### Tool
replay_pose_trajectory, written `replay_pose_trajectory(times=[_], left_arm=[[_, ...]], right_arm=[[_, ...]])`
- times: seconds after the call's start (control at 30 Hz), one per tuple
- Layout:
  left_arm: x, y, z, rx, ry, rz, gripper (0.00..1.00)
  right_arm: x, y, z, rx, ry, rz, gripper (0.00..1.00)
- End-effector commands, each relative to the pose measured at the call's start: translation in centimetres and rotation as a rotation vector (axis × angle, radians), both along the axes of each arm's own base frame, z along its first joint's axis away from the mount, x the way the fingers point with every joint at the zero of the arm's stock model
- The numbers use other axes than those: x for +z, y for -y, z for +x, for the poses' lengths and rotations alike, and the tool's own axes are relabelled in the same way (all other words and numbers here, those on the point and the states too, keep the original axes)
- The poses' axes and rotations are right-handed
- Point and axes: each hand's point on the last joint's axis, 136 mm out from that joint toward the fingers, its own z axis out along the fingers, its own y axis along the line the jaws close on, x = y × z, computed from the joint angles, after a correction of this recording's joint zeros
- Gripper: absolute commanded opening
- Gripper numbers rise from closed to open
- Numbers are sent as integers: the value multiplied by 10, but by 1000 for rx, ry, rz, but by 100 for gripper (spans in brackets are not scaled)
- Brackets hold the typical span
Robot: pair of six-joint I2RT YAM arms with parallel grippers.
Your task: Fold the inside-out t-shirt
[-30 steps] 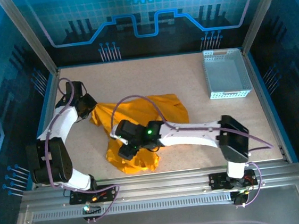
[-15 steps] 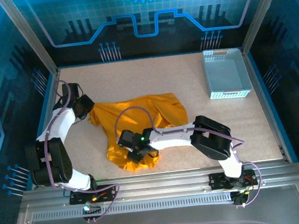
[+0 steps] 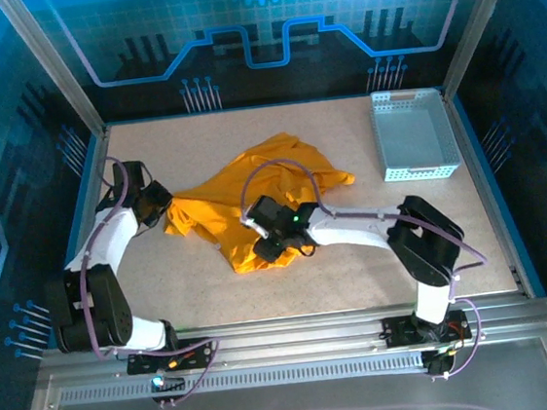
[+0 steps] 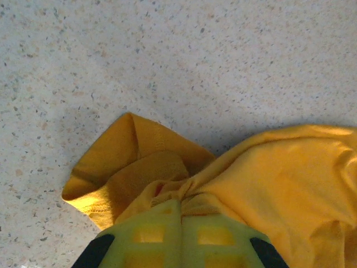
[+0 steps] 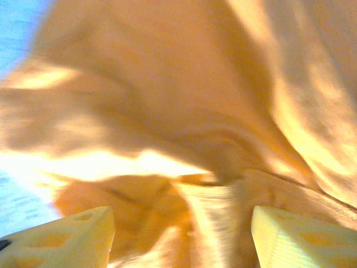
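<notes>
Orange-yellow t-shirt (image 3: 253, 197) lies crumpled mid-tabletop (image 3: 358, 265), toward the left edge. The left end effector (image 4: 181, 209) is clamped on a left-side fold. The right end effector (image 5: 179, 215) stands spread over the near bunch, gripping nothing. The fabric looks light and limp, so pinch at hems or seams.

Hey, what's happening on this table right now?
Two robot arms are working on an orange-yellow t-shirt lying crumpled on the table. The left tool is shut on a bunched edge at the shirt's left end. The right tool is open, poised over the shirt's near part. No fold is made yet.
</notes>
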Motion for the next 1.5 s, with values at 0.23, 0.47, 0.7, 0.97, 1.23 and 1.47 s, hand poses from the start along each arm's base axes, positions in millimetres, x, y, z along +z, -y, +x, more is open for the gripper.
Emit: replay_pose_trajectory(times=[0.23, 0.47, 0.7, 0.97, 1.23, 1.47], left_arm=[[-7, 3, 6, -17, -20, -41, 0], [-4, 3, 7, -21, -14, -37, 0], [-3, 3, 6, -21, -11, -38, 0], [2, 1, 7, -19, -7, -19, 0], [2, 27, 12, -119, -21, -14, 0], [2, 72, 11, -292, -8, -2, 0]], right_arm=[[-5, -28, -42, 171, -52, -4, 49], [-35, -24, -38, 106, -126, -31, 46], [-52, -16, -35, 61, -154, -60, 38], [-11, -3, -28, 41, -29, -11, 2], [77, 68, -10, -122, 241, 55, 0], [114, 162, 6, -422, 254, 284, 0]])
